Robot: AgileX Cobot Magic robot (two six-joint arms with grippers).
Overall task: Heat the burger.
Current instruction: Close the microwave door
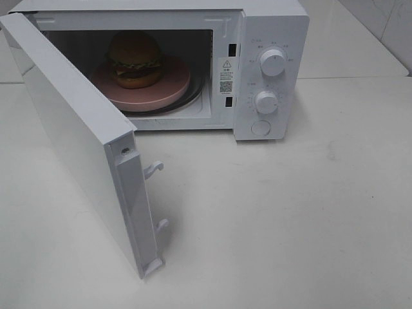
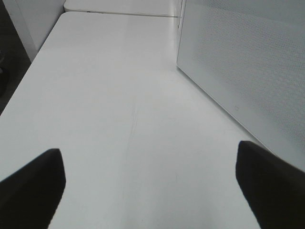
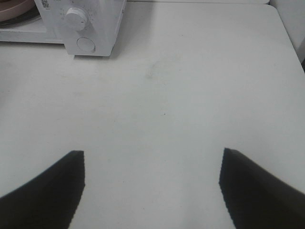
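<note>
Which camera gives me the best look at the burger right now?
Exterior high: the burger sits in full view on the pink plate inside the open microwave. Left wrist shows only the door and table; right wrist catches a sliver of plate, no burger.

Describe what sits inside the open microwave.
A burger stands on a round pink plate inside the microwave. The open door covers the cavity's front-left corner, and the plate hides most of what lies under it.
</note>
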